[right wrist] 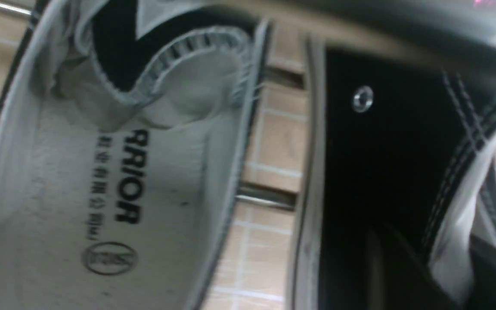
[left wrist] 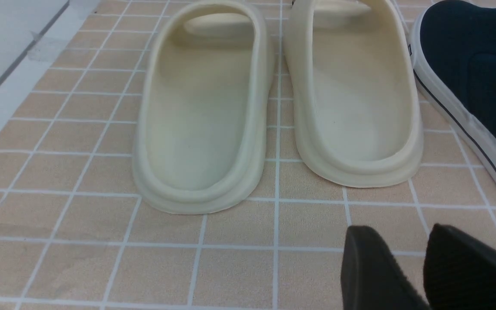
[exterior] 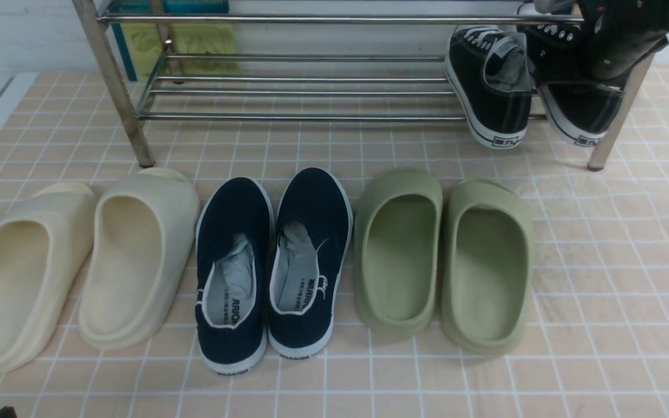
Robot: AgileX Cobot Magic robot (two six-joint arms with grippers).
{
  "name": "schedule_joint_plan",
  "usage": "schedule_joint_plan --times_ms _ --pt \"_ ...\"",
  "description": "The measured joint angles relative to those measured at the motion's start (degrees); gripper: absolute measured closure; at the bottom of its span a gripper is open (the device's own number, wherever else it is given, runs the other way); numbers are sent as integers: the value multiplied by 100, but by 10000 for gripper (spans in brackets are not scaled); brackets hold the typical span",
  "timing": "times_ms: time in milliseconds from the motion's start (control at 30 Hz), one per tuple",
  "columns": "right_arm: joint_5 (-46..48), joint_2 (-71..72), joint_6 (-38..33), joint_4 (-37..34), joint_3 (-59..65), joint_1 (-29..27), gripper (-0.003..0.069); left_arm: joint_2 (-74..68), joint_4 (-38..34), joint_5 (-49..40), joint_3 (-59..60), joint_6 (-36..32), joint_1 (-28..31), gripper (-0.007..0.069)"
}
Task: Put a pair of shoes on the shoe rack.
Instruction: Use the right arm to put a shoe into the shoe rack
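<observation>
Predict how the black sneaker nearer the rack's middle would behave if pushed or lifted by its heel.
Pushed, the sneaker might slide or tip off: its heel overhangs the rack's front bar, and the thin shiny bars likely offer little grip. Lifted, the cloth upper probably flexes, since its tongue sags inward; the rubber sole looks stiffer.

We're looking forward from between the two arms, sitting high and tilting down over the tiled bench (exterior: 601,261), taking in the shoe rack (exterior: 118,87) at the far side. On the left wrist we're riding low and close behind the cream slippers (left wrist: 200,129), sharing them and a navy slip-on (left wrist: 472,64) with the front. On the right wrist we're pressing right up against the black sneakers (right wrist: 101,172), which the front is catching at the rack's right end.
</observation>
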State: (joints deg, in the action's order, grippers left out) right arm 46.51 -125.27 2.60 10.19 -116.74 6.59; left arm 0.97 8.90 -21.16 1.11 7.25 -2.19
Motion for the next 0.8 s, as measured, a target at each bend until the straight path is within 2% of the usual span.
schedule_joint_plan --times_ms 100,200,533,667,700,733,767,800 --pt "-110 -13 142 -29 0 26 606 0 0 0 0 0 0 384" --pt "-219 -13 213 -36 0 26 627 0 0 0 0 0 0 384" --pt "-578 -109 358 -105 43 36 620 0 0 0 0 0 0 384" --pt "-876 -114 377 -199 45 31 541 0 0 0 0 0 0 384" --pt "-982 -106 384 -241 45 31 487 0 0 0 0 0 0 384" --pt "-1002 -101 384 -254 45 31 466 0 0 0 0 0 0 384" --pt "-997 -42 394 -312 45 27 381 0 0 0 0 0 0 384" --pt "-966 -19 395 -338 45 27 349 0 0 0 0 0 0 384"
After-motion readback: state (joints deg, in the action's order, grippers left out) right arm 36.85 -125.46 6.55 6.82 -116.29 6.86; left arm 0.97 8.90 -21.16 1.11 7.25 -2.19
